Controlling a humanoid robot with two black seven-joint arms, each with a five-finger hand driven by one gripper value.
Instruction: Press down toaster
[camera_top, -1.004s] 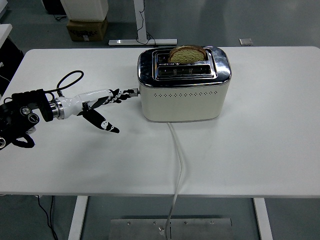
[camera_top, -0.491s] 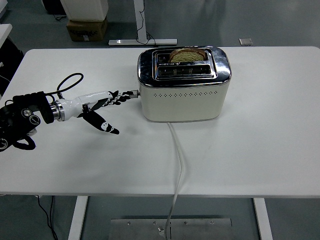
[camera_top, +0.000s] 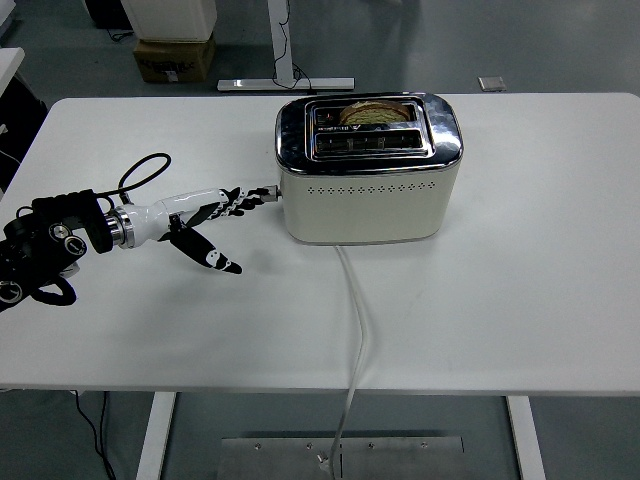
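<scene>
A cream-coloured two-slot toaster (camera_top: 368, 170) with a polished chrome top stands toward the far middle of the white table (camera_top: 520, 300), its pale cord (camera_top: 356, 320) trailing off the near edge. A row of small vent holes runs along its near side. A slice of bread (camera_top: 376, 110) sits low in the far slot, only its browned upper crust showing above the chrome; the near slot holds nothing that can be seen.

The robot's left hand (camera_top: 205, 220) reaches in from the left edge, its extended fingers (camera_top: 245, 196) laid on the small lever (camera_top: 271, 188) at the toaster's left end. The fingers are spread rather than closed: several stretch toward the lever while the thumb (camera_top: 212, 258) angles down and away toward the table, gripping nothing. A black cable (camera_top: 140, 172) loops above the wrist. The right arm does not appear.

Compared with a second ago, the bread has dropped slightly further into its slot. The lever and the fingertips on it sit slightly lower against the toaster's end, and the forearm has dipped with them. The toaster itself has not shifted on the table.
</scene>
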